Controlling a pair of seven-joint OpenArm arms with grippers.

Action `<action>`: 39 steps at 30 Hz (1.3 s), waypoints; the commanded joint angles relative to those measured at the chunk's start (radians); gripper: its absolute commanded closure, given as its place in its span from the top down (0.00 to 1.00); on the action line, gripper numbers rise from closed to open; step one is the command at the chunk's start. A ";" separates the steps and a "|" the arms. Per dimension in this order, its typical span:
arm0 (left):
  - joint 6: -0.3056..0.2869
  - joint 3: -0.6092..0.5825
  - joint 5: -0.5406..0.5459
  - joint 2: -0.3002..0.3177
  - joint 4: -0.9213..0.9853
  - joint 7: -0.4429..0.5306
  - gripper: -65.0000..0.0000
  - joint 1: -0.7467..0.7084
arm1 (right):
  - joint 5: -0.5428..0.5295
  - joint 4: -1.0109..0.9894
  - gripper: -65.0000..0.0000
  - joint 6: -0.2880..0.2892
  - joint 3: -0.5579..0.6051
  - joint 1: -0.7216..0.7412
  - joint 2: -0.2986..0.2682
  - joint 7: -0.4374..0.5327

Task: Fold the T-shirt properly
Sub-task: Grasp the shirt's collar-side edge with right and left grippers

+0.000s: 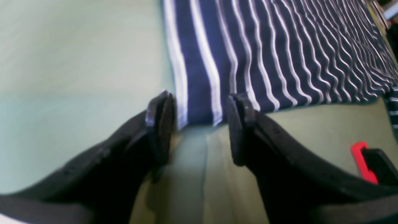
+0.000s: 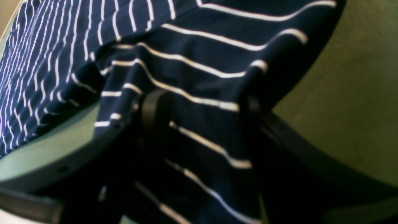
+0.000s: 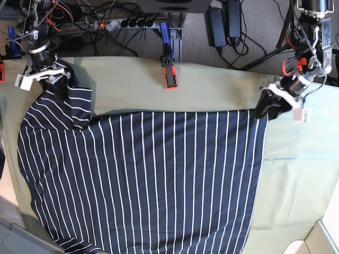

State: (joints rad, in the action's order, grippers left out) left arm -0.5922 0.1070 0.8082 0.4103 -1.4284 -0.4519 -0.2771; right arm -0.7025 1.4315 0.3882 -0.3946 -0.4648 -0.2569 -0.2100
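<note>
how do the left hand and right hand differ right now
The left hand sits open at the T-shirt's hem corner, its fingers straddling the edge. The right hand is draped in sleeve fabric; whether it grips is unclear. Both are low at the shirt's far edge.

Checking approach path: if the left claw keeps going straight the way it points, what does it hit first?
Probably the T-shirt: its striped corner lies just ahead between the open left claw fingertips, on the green cloth. Depth is unclear, so it may already be touching.
</note>
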 commanded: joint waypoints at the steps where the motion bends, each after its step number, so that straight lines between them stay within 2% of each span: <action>1: -0.014 -0.002 0.006 0.013 -0.009 0.005 0.49 0.011 | 0.015 0.001 0.49 0.050 0.008 -0.007 0.000 -0.061; 8: -0.014 -0.031 -0.004 0.011 -0.009 -0.004 0.49 0.041 | 0.015 0.001 0.49 0.050 0.008 -0.008 0.000 -0.060; 14: -0.011 -0.075 -0.061 -0.045 -0.009 0.003 0.49 0.064 | 0.015 0.001 0.49 0.050 0.008 -0.006 0.000 -0.061; 17: 0.044 -0.075 -0.073 -0.065 -0.009 0.002 0.48 0.074 | 0.016 0.001 0.46 0.050 0.008 -0.007 0.000 -0.061; 19: 0.043 -0.075 -0.073 -0.064 -0.009 0.002 0.39 0.076 | 0.033 0.001 0.31 0.051 0.008 -0.007 0.000 -0.060; 22: 0.041 -0.075 -0.088 -0.064 -0.009 -0.001 0.11 0.078 | 0.081 0.001 0.00 0.050 0.008 -0.006 0.000 -0.060; 23: 0.026 -0.075 -0.093 -0.064 -0.009 -0.001 0.02 0.078 | 0.088 0.002 0.00 0.050 0.008 -0.006 0.000 -0.060; 25: -0.025 -0.070 -0.097 -0.063 -0.009 -0.001 0.00 0.078 | 0.101 0.003 0.00 0.050 0.004 -0.006 0.000 -0.060; 27: -0.106 -0.056 -0.094 -0.063 -0.009 -0.001 0.00 0.077 | 0.101 0.008 0.00 0.051 -0.005 -0.007 -0.001 -0.064; 30: -0.106 -0.026 -0.081 -0.050 -0.014 -0.006 0.00 0.073 | 0.098 0.033 0.00 0.051 -0.045 -0.016 -0.001 -0.131; 33: -0.106 -0.008 -0.047 -0.016 -0.048 -0.023 0.00 0.043 | 0.034 0.085 0.00 0.051 -0.097 -0.060 -0.008 -0.195; 39: -0.106 -0.001 -0.023 0.028 -0.212 -0.043 0.00 -0.037 | -0.020 0.199 0.00 0.051 -0.181 -0.148 -0.050 -0.211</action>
State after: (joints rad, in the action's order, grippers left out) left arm -0.6746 0.1001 0.7654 0.4267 -1.6218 -0.5182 -0.3229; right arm -0.7136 1.6123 0.3893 -0.5636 -0.6071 -0.2886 -0.4370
